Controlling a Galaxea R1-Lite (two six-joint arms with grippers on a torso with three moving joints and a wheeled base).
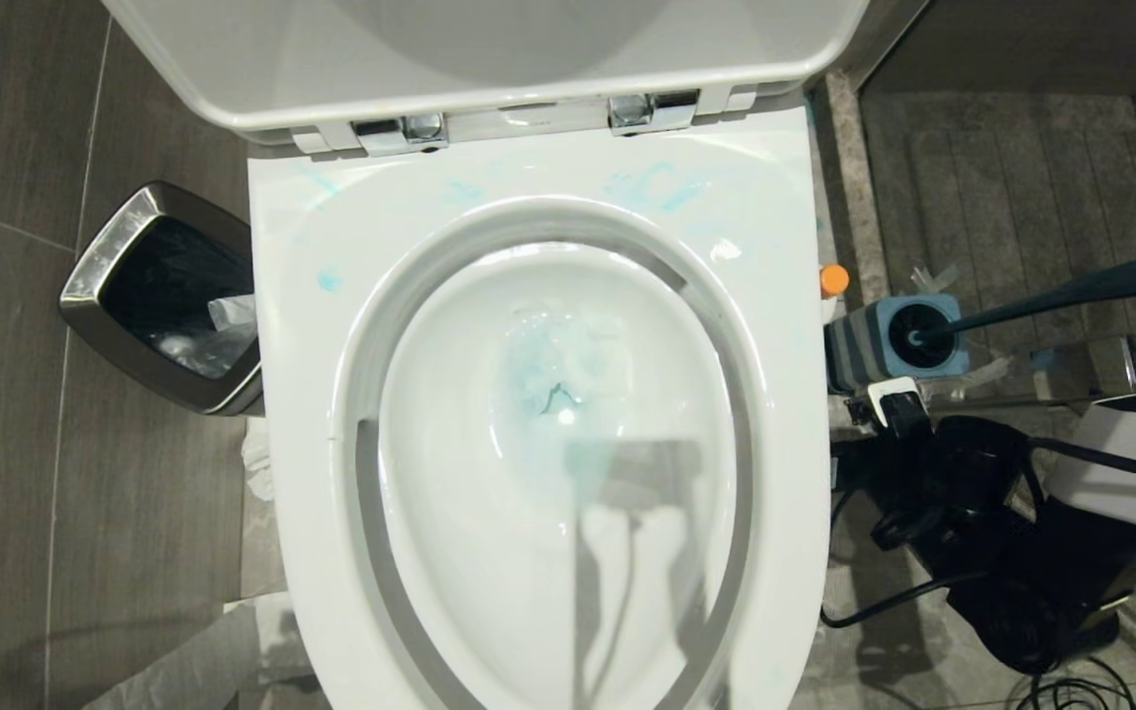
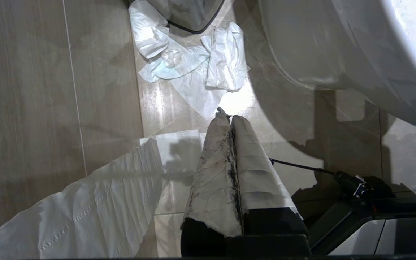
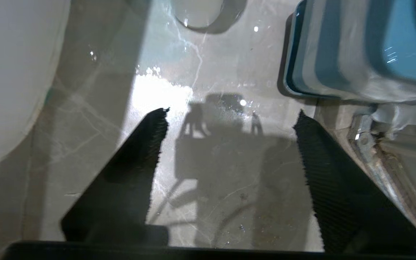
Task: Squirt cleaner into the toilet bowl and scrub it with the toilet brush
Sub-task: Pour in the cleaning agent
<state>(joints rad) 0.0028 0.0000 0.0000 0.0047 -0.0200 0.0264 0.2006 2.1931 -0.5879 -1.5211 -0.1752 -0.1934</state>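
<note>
We look down on the toilet bowl (image 1: 548, 434) with its seat and lid (image 1: 489, 59) raised; pale blue smears mark the back of the rim and a blue patch sits in the water at the bottom.

Our right hand (image 3: 229, 115) hangs low over the glossy floor (image 3: 215, 173) beside the bowl, with its two black ribbed fingers (image 3: 135, 159) spread wide and nothing between them. Ahead of that hand and off to its outer side stands the square grey-blue holder (image 1: 898, 340), and the toilet brush (image 1: 1071, 291) sits in it, its black head down in the holder and its slate-blue handle leaning away to the right. The hand is near the holder but apart from it. The cleaner (image 1: 833, 281) stands just beyond the holder, close against the bowl's side; only its orange cap and a bit of white body show. In the right wrist view the bowl's white wall is on the hand's other side.

Our left hand (image 2: 229, 117) hangs to the left of the bowl, with its white-wrapped fingers (image 2: 215, 173) pressed together and empty. Crumpled paper towels (image 2: 193, 65) lie on the floor ahead of it, and another sheet lies below it. A steel-rimmed waste bin (image 1: 159, 296) stands left of the bowl.
</note>
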